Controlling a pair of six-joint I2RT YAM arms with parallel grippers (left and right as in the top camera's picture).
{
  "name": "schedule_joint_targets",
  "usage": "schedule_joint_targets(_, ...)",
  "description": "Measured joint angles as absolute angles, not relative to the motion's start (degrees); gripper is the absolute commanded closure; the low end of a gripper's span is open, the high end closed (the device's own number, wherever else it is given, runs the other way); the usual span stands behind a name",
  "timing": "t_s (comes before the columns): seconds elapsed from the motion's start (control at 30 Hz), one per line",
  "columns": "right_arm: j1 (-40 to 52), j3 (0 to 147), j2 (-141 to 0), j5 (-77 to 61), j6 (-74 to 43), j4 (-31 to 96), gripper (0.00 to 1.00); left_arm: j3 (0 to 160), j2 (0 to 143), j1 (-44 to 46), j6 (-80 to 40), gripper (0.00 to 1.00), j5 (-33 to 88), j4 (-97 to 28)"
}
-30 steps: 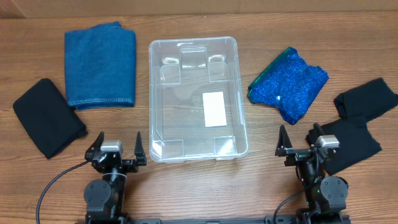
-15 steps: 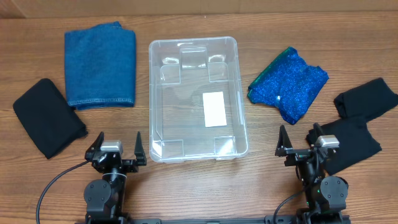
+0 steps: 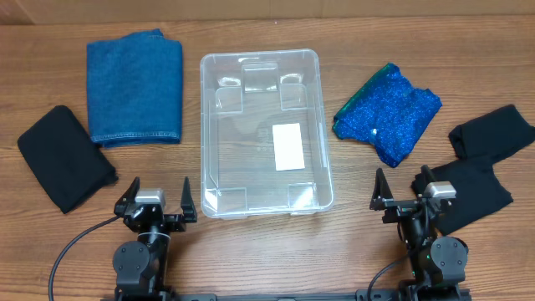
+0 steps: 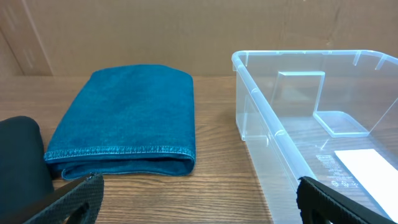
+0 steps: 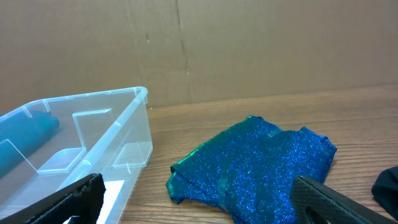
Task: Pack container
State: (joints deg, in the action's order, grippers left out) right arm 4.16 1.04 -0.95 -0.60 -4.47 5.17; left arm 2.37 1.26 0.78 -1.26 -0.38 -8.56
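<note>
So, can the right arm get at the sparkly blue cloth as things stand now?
Probably yes. The right gripper is open, and the sparkly blue cloth lies on the table straight ahead of it, beside the container, with nothing in between.

1. no text can be read on the white rectangular label (image 3: 287, 146) on the base of the clear plastic rectangular bin (image 3: 260, 54).
2. faint print (image 4: 333, 171) on the bin's base beside the label is too small to read.

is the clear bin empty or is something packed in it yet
Empty: the container shows only its white label on the base. The denim cloth and sparkly blue cloth lie outside it.
</note>
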Motion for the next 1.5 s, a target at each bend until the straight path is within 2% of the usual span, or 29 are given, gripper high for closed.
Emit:
schedule_joint_targets(0.3,4.2,1.0,-1.0,-1.1,-4.7,5.1,0.0,2.4,1.3,0.8,-1.3,0.0,0.1,-8.6)
schedule_joint_targets(0.47,4.2,1.0,-1.0,-1.3,-11.7,5.2,0.0,2.4,1.3,0.8,-5.0,0.0,1.9,-8.6)
schedule_joint_targets(0.57,4.2,2.7,-4.2,0.4,-13.0,6.0,0.0,5.1,3.1,0.8,-6.5,0.0,3.3,-14.2)
schedule_joint_targets(0.7,4.2,14.3,-17.1,2.6,-13.5,5.5,0.0,18.3,12.3,0.8,-7.1,0.0,4.1,-22.8)
schedule_joint_targets(0.77,4.1,21.7,-26.2,2.8,-13.5,9.2,0.0,24.1,18.0,0.8,-7.1,0.0,4.1,-25.4)
schedule_joint_targets(0.87,3.5,40.4,-45.2,2.4,-13.5,22.4,0.0,36.8,31.9,0.8,-7.0,0.0,4.1,-37.4)
schedule_joint_targets(0.97,-1.1,58.3,-62.4,-0.6,-13.5,35.1,0.0,50.0,44.3,0.8,-6.3,0.0,4.1,-48.7)
schedule_joint_targets(1.07,-6.3,68.9,-75.2,-3.4,-13.5,43.3,0.0,59.7,53.6,0.8,-4.7,0.0,4.1,-58.0)
schedule_joint_targets(1.17,-9.9,70.6,-84.6,-5.5,-13.5,44.2,0.0,64.6,59.2,0.8,-4.1,0.0,4.6,-61.5)
schedule_joint_targets(1.33,-16.2,70.7,-99.2,-12.1,-13.5,43.9,0.0,65.0,60.2,0.8,-4.0,0.0,5.0,-61.7)
schedule_joint_targets(1.5,-16.5,70.7,-107.8,-17.0,-13.5,40.1,0.0,65.0,60.2,0.8,-4.1,0.0,5.0,-61.7)
